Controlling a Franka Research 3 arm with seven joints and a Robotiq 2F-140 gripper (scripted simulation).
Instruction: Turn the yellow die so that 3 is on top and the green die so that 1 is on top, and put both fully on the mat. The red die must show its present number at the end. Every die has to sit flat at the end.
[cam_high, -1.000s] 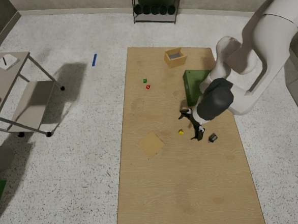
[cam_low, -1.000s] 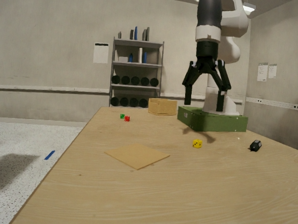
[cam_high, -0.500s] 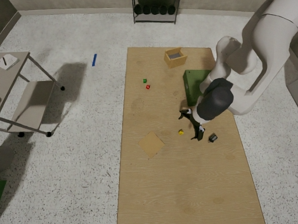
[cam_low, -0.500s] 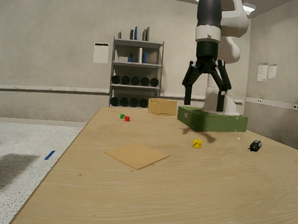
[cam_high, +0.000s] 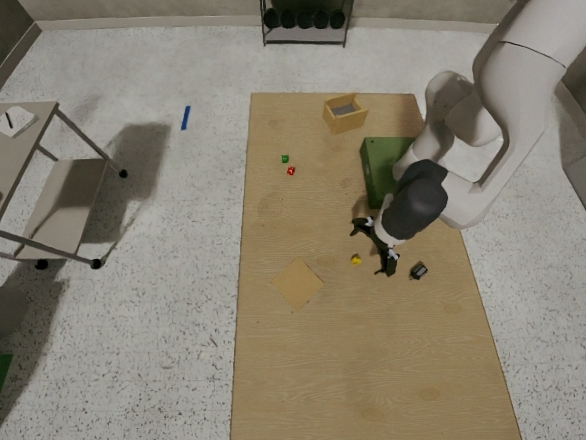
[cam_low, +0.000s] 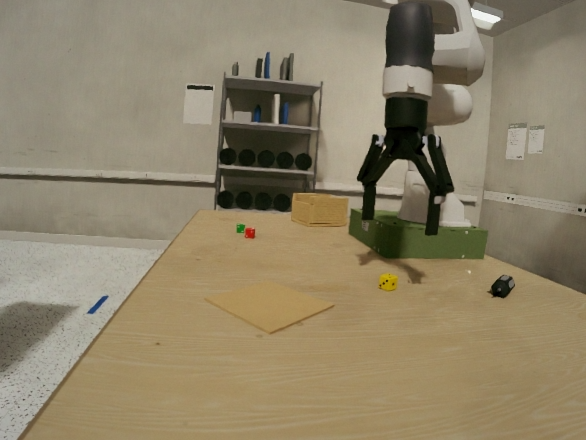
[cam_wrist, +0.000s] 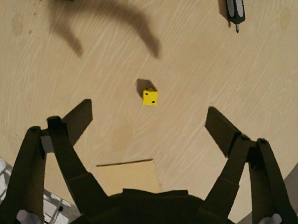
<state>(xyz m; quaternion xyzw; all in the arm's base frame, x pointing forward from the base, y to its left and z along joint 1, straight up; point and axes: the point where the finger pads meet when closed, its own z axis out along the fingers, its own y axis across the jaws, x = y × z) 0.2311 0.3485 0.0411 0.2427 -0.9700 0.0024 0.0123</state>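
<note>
Two spread fingers of the hand (cam_high: 367, 253) (cam_low: 399, 226) (cam_wrist: 149, 111) flank open air above the table (cam_high: 350, 350) (cam_low: 310, 380) (cam_wrist: 185, 75).

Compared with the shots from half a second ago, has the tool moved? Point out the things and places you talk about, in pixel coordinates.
Yes, downward. In the exterior view, the tool (cam_high: 365, 254) (cam_low: 400, 227) (cam_wrist: 150, 113) has its left-hand fingertip below the top edge of the green box (cam_high: 377, 170) (cam_low: 435, 244); earlier it ended above that edge.
</note>
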